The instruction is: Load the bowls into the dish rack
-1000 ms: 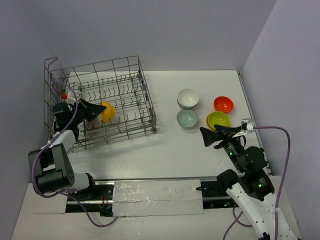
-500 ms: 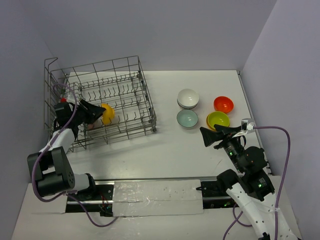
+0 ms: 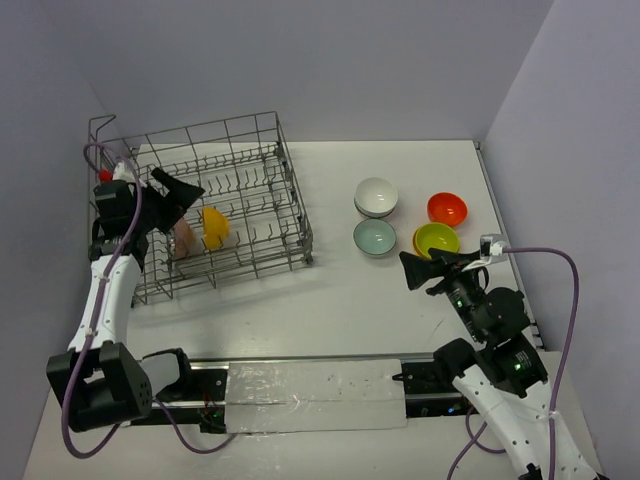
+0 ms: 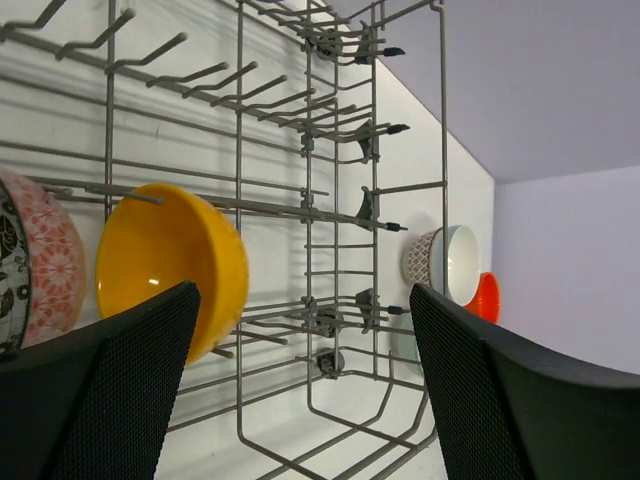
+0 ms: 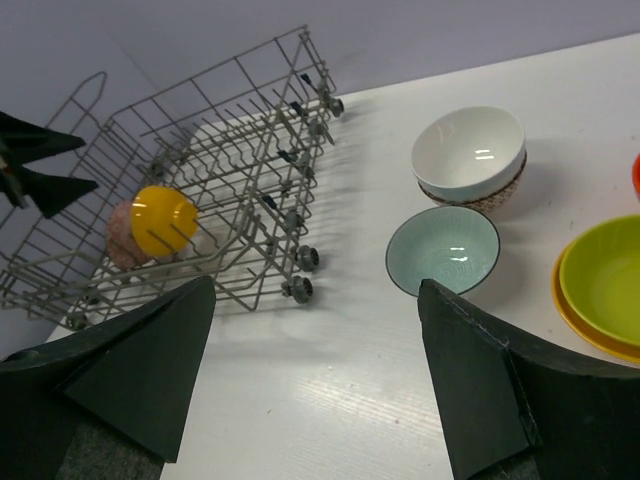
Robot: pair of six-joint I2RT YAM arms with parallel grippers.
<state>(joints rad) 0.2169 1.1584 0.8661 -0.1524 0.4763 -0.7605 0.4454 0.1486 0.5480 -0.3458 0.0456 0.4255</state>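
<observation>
The left gripper (image 3: 180,192) has let go and lifted, jaws wide, to 10 o'clock of the orange bowl (image 3: 214,226). That bowl now stands in the dish rack (image 3: 250,130). The other bowls (image 3: 376,196) wait at 3 o'clock.

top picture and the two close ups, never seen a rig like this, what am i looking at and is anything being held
This is a robot with a left arm and a right arm, bolted at the near edge of a table. The top picture comes from a fixed camera above and behind them. Each close-up comes from a camera on one wrist, so the dark wedges in its lower corners are that arm's own fingers.

The left tool is open at the dish rack, where an orange bowl and a pink patterned bowl stand on edge. The right tool is open too, above the table. Neither holds anything.

Out on the table are a white bowl, a pale green bowl, a red bowl and a lime green bowl.
</observation>
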